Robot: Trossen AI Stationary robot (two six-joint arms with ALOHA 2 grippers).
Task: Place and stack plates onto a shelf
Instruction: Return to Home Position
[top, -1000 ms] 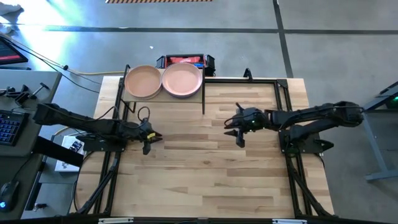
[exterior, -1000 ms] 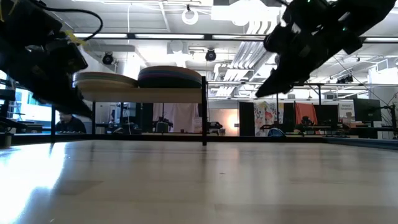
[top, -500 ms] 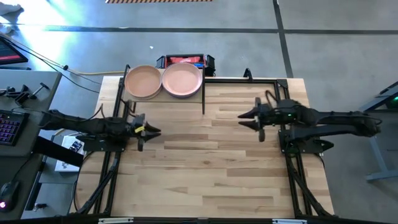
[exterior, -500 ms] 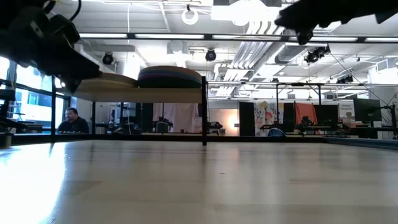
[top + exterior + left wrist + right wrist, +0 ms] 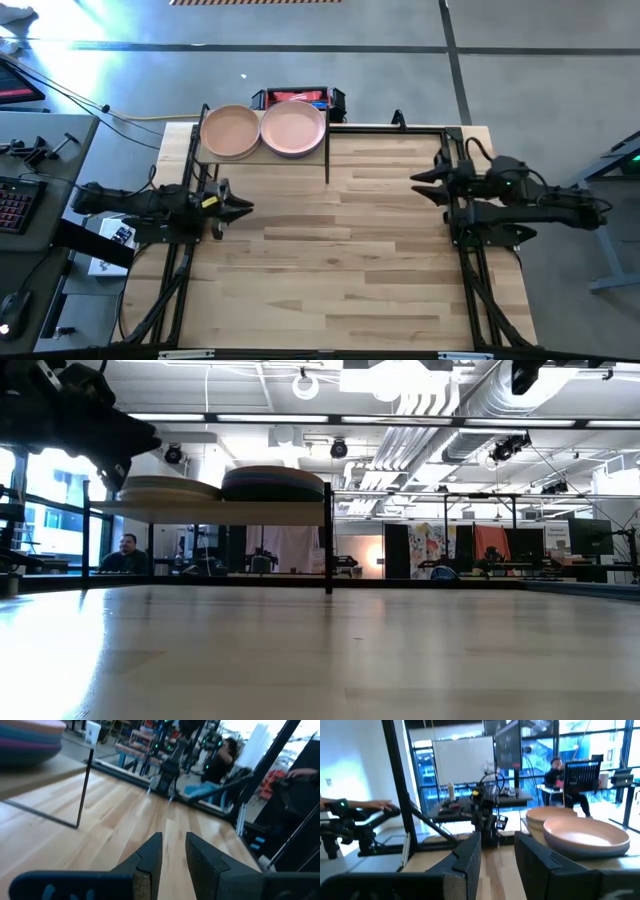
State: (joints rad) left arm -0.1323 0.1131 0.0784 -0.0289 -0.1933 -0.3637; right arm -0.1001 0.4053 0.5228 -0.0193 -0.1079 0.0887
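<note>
The pale wooden desk (image 5: 340, 240) fills the high view, its planks bare from the middle to 6 o'clock, on a grey concrete floor (image 5: 540, 70). Across it, the low view opens onto a bright workshop hall with ceiling ducts, and a person (image 5: 125, 552) sits behind the 9 o'clock side.

The shelf (image 5: 220, 512) stands at 11 o'clock on the desk. It carries the plates in two stacks touching side by side, a left stack (image 5: 230, 131) topped tan-peach and a right stack (image 5: 293, 128) topped salmon pink.

The left hand (image 5: 240, 207) hangs at the 9 o'clock edge, and the right hand (image 5: 418, 184) at 3 o'clock. Each has its fingers parted by a narrow gap and grips nothing.

From above, the lower plates are hidden. The low view shows the left stack as pale tan and the right one as dark, and the right arm is cut off at the frame's top. A red object (image 5: 292, 97) behind the shelf is too covered to identify.
</note>
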